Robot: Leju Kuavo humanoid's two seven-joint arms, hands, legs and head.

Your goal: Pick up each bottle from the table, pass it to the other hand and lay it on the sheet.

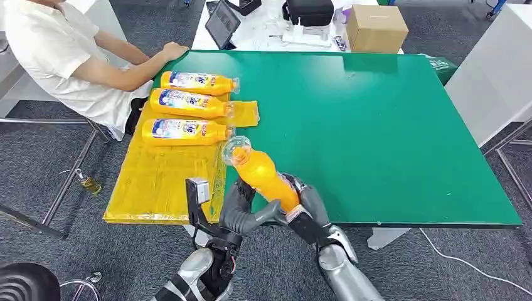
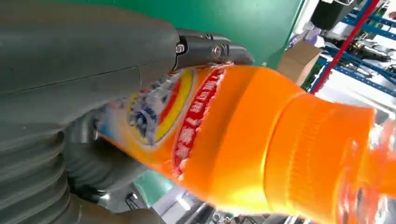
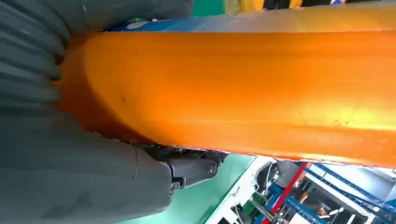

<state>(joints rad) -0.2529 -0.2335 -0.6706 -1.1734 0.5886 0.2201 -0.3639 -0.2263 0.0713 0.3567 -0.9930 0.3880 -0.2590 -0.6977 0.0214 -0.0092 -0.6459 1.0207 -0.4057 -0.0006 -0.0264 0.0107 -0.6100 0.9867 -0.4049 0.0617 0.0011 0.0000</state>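
Three bottles [image 1: 187, 100] are lying on the sheet [image 1: 157, 182] at ten o'clock. The fourth bottle [image 1: 263, 175] is sitting mid-handover at the table's [image 1: 376, 125] near edge; my right hand [image 1: 307, 210] and left hand [image 1: 241, 210] are both gripping it. Laying it down remains.

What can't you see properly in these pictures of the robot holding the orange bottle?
- Held bottle: its lower end is hidden in the head view by the left hand and right hand.
- Its label: blurred in the left wrist view and partly covered by the hand, so the words can't be read.
- Its cap end: cut off by the picture's edge in the right wrist view.
- Person: head cut off by the head view's top edge.
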